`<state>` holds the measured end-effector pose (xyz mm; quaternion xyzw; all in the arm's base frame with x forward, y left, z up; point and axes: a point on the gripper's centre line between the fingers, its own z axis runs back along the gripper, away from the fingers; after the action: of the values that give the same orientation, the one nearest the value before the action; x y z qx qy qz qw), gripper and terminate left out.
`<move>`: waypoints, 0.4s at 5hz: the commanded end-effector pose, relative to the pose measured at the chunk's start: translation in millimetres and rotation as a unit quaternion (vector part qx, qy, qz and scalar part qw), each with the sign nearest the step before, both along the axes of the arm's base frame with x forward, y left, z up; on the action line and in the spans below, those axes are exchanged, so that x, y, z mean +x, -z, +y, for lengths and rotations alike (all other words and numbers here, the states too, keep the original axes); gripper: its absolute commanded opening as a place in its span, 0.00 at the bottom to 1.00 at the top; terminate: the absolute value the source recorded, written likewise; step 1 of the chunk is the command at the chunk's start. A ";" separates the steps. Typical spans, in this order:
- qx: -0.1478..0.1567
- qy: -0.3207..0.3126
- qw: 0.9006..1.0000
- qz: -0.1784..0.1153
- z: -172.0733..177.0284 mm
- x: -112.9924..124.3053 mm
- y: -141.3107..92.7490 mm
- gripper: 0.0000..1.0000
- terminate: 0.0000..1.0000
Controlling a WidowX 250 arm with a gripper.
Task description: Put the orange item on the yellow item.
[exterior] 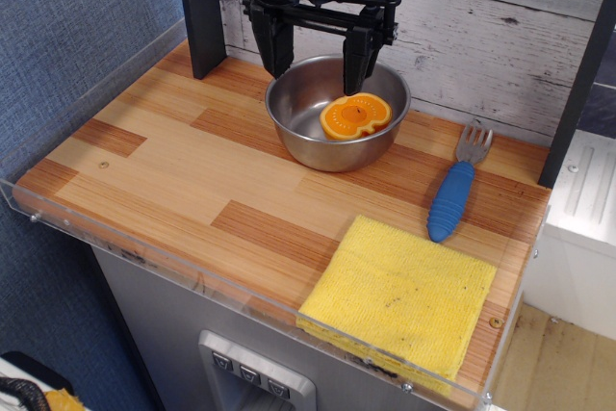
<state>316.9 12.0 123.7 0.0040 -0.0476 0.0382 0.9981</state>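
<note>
Spread wide above the steel bowl (337, 113), the gripper (318, 69) could clip its rim beside the fingers, missing the orange item (355, 115) just below.

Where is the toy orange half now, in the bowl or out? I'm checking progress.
In: the plastic orange half lies cut-face-up inside the round steel bowl, away from the square yellow cloth.

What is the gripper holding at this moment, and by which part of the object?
Nothing is held. The gripper is open above the steel bowl, and the toy half-orange lies inside the bowl, cut face up, apart from the fingers.
</note>
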 end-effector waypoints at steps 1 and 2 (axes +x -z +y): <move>0.000 0.000 1.000 0.000 0.0 0.0 0.0 1.00 0.00; 0.010 -0.043 0.999 0.021 11.6 10.8 9.7 1.00 0.00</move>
<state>326.3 20.2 98.8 0.0165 0.0001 0.0794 0.9967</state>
